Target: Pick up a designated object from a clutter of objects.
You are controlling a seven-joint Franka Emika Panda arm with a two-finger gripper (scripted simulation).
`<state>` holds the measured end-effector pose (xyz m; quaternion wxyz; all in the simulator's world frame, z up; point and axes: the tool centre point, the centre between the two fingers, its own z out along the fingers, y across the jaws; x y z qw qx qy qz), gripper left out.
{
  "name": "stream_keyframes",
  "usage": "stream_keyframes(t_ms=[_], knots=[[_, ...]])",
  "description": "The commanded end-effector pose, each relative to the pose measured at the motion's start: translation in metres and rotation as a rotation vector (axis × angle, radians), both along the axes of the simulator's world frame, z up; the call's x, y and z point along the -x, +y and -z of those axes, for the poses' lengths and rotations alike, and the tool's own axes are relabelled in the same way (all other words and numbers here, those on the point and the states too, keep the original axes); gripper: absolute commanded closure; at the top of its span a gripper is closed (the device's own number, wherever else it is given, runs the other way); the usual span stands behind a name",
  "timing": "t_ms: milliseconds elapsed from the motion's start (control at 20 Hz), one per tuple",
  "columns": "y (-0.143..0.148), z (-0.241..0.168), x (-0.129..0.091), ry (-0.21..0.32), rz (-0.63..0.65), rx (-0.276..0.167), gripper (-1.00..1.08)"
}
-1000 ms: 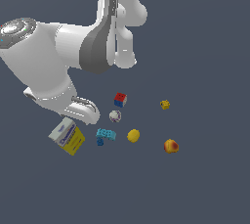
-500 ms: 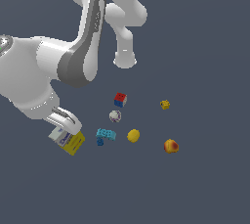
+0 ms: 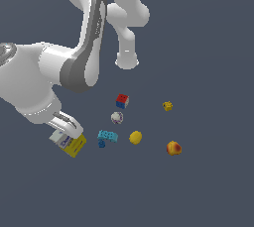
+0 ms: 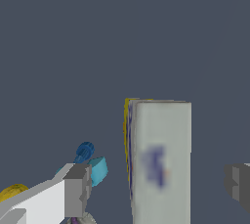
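Pincer straddles box — plain grey floor.

My pincer sits over the yellow-white box, at exterior view's left. Cyan brick just beside it; white ball, red-blue cube further off.

White Panda arm bent low toward the exterior view's left, wrist angled down, gripper near the floor, fingers spread wide apart, jaws not touching each other, one either side.
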<state>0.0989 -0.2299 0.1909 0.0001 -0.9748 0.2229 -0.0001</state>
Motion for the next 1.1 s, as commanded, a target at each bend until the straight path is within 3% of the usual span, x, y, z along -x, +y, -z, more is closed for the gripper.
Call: stream_keyframes(t_ms=[0, 550, 600, 1050], knots=[[0.000, 0.012, 0.001, 0.001, 0.001, 0.000, -0.92], [-0.001, 0.039, -0.001, 0.000, 0.002, 0.000, -0.92], [-0.001, 0.039, -0.001, 0.000, 0.002, 0.000, 1.08], [-0.001, 0.039, -0.001, 0.000, 0.002, 0.000, 1.08]])
